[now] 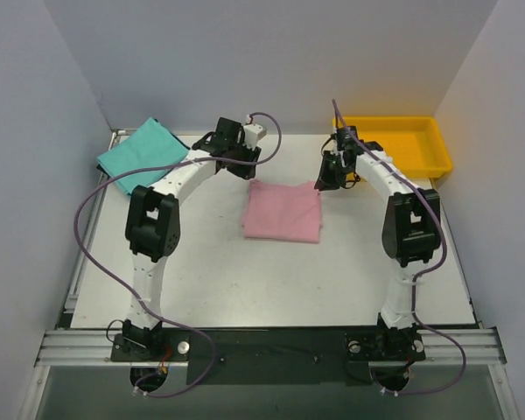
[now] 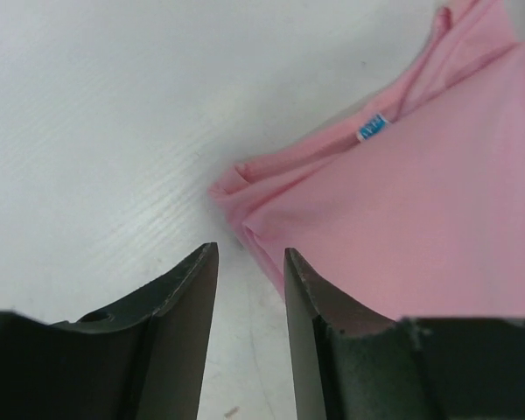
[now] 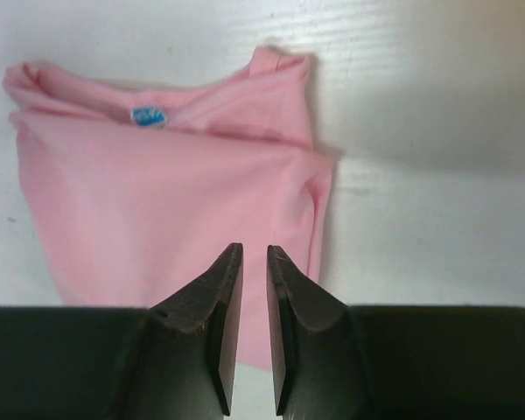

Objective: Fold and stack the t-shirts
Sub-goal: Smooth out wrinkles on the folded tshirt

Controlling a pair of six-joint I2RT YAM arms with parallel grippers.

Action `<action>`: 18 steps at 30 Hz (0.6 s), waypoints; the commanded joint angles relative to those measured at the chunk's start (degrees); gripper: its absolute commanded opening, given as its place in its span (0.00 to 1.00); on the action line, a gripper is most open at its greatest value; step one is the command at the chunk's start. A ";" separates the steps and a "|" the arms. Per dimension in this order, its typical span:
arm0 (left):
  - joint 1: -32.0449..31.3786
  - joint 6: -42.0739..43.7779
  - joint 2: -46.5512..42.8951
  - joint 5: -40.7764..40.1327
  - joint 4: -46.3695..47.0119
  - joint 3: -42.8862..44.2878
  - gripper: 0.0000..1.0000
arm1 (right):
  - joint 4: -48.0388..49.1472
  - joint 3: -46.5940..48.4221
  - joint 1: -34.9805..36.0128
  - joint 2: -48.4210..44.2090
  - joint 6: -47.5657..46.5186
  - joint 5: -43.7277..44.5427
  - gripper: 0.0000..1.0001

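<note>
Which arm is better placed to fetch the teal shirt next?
Left, probably. The teal shirt lies at the far left, nearer the left gripper, which is open and empty. The right gripper hangs on the other side of the pink shirt, farther away.

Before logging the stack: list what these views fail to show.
Printing on the small blue neck tag of the folded light pink cloth t-shirt: too small and blurred in both wrist views.
Teal-green cloth t-shirt: near corner covered by the left arm, top view.
Yellow plastic tray: left end behind the right arm, top view.
</note>
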 commanded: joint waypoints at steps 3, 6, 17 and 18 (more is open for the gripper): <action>-0.73 -9.33 -9.13 12.63 5.45 -9.71 0.38 | -2.51 -10.67 4.00 -11.85 -1.83 -0.74 0.11; -1.52 -10.38 -8.87 13.52 9.39 -14.71 0.37 | -0.16 -17.95 5.23 -13.61 -0.15 -0.31 0.08; -1.00 -12.67 3.08 3.43 10.29 -8.59 0.37 | 5.57 -34.23 5.15 -15.45 3.72 1.54 0.00; -0.91 -12.67 3.26 2.98 10.03 -8.41 0.36 | 5.57 -34.85 4.98 -15.98 3.80 1.54 0.00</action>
